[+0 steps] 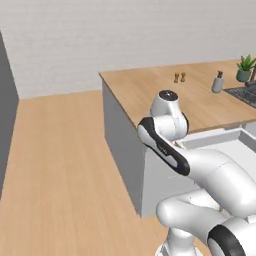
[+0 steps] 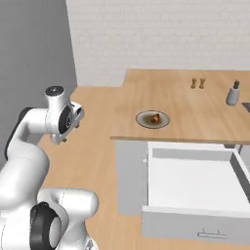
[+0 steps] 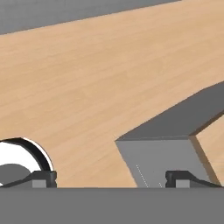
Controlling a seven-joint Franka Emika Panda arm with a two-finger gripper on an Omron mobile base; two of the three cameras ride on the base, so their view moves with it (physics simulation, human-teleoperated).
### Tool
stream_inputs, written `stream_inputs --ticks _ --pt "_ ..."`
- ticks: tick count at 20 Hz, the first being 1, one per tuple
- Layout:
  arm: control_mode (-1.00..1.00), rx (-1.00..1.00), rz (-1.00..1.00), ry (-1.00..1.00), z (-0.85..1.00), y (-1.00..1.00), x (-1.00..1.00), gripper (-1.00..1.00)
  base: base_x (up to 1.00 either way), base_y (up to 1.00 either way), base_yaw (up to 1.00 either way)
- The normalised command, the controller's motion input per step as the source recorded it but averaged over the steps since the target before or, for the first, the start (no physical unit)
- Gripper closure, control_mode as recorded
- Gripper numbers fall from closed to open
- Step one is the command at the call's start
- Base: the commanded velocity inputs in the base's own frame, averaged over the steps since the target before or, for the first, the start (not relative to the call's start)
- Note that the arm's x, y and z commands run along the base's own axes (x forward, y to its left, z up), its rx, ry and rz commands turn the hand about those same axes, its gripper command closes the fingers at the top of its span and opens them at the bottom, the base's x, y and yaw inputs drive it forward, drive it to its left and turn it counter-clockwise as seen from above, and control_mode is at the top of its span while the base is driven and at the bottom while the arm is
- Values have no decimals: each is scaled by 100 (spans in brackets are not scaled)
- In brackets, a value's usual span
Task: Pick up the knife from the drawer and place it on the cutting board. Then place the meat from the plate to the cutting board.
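Observation:
The round grey plate (image 2: 146,119) sits near the counter's front edge, with the small brown-red meat (image 2: 155,118) on it. Below the counter the wide white drawer (image 2: 193,183) stands pulled out; its inside looks bare white, and I cannot make out the knife there. The cutting board is out of view. My gripper (image 3: 111,178) is open with nothing between its dark fingertips (image 3: 43,177). It hangs off the left end of the counter, well away from plate and drawer. The hand view looks down at wooden floor and the grey cabinet side (image 3: 162,155).
Two small brown shakers (image 2: 198,83) and a grey bottle (image 2: 233,93) stand far back on the light wood counter (image 2: 195,110). A potted plant (image 1: 245,67) and a dark sink area (image 1: 245,92) lie at the right. Open wooden floor (image 1: 60,165) spreads to the left.

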Motion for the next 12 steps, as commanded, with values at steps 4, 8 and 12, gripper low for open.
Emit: stream_inputs --ticks 4,8,12 --pt "100 0 0 0 0 0 0 -100 97 90 -38" --pt "100 0 0 0 0 0 0 -100 90 51 -20" --pt "100 0 0 0 0 0 0 -100 51 -42 0"
